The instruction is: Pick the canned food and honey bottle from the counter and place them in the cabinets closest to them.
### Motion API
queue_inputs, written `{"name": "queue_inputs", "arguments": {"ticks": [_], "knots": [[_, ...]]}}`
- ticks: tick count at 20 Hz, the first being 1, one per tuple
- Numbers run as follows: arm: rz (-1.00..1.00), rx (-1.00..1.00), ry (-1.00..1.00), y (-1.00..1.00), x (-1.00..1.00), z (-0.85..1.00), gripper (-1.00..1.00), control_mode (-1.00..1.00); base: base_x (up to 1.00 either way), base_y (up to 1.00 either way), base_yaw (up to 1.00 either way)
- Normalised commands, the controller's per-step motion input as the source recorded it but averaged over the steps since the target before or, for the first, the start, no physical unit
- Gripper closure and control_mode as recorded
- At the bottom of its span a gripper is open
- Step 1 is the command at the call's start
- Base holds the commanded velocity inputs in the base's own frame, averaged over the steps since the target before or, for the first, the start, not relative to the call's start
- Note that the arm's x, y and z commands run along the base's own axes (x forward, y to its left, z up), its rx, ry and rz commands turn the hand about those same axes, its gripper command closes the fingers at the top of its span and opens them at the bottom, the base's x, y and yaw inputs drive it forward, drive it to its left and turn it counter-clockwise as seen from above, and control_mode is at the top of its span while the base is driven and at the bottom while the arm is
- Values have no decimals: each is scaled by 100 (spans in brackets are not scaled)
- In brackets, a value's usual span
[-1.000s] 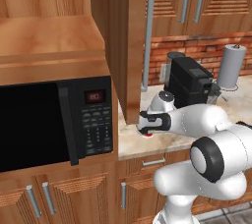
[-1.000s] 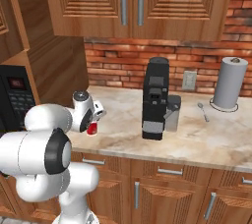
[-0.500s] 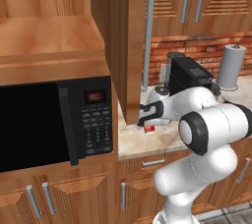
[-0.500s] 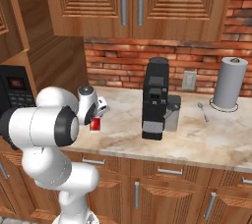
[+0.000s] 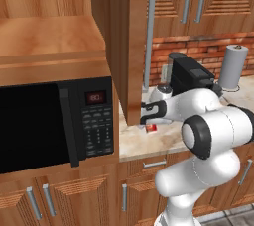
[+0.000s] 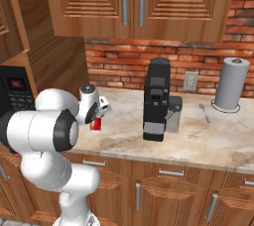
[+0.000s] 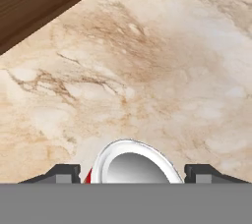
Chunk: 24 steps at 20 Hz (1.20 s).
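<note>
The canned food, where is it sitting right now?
The canned food stands on the counter, left of the black coffee machine and right of the microwave. In the hand view its silvery top sits between the gripper fingertips.

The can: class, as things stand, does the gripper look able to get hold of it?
Probably yes. In the hand view the can sits between the gripper's two fingertips, on bare counter, with nothing between them. Whether the pads touch it cannot be told.
</note>
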Motion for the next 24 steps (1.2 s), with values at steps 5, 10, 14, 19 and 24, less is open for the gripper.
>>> {"name": "queue_inputs", "arguments": {"ticks": [5, 10, 14, 19, 24], "knots": [[-4, 9, 0, -21, -29, 60, 100, -100, 0, 0, 0], [-1, 10, -2, -34, -47, 70, 100, -100, 0, 0, 0], [0, 8, -5, -38, -73, 69, 100, -100, 0, 0, 0], [2, 8, -14, -30, -89, 73, 100, -100, 0, 0, 0], [6, 4, -17, -22, -94, 67, 100, -100, 0, 0, 0]]}}
